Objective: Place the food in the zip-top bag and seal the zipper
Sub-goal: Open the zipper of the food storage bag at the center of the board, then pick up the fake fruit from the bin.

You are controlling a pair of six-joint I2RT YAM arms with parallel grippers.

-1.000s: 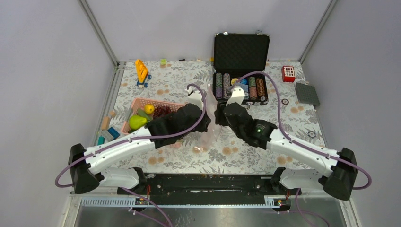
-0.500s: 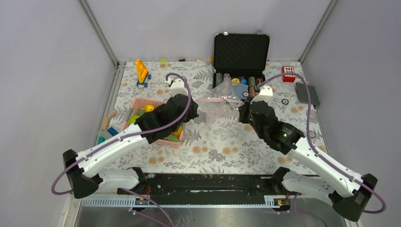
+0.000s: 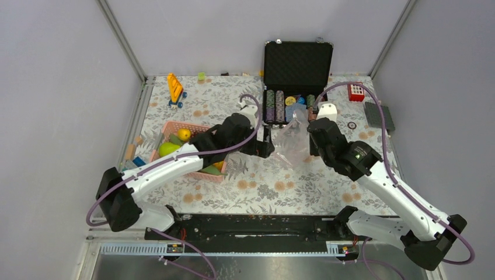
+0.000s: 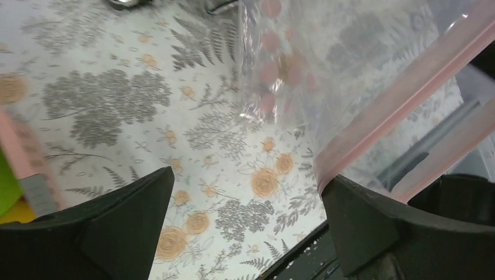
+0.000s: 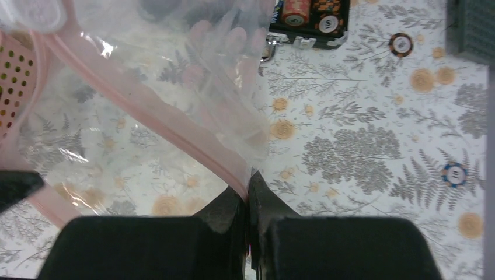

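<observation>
Zip-top bag point(image 5: 175, 87) between right jaws

1. The zip-top bag point(image 3: 290, 143), clear and crumpled, is drooping between my two arms.
2. The zipper point(image 5: 175, 131), a pale-pink strip, is running diagonally; my right gripper point(image 5: 248, 181) is pinching it.
3. The food, including a yellow citrus point(image 3: 184, 134), is lying in the pink basket point(image 3: 172, 125), outside the bag.

The top camera looks steeply down from high on the near side of the bag point(image 3: 290, 147), seeing the whole table point(image 3: 274, 186). Both wrist cameras look down from close beside the bag, one either side; all views share it.
</observation>
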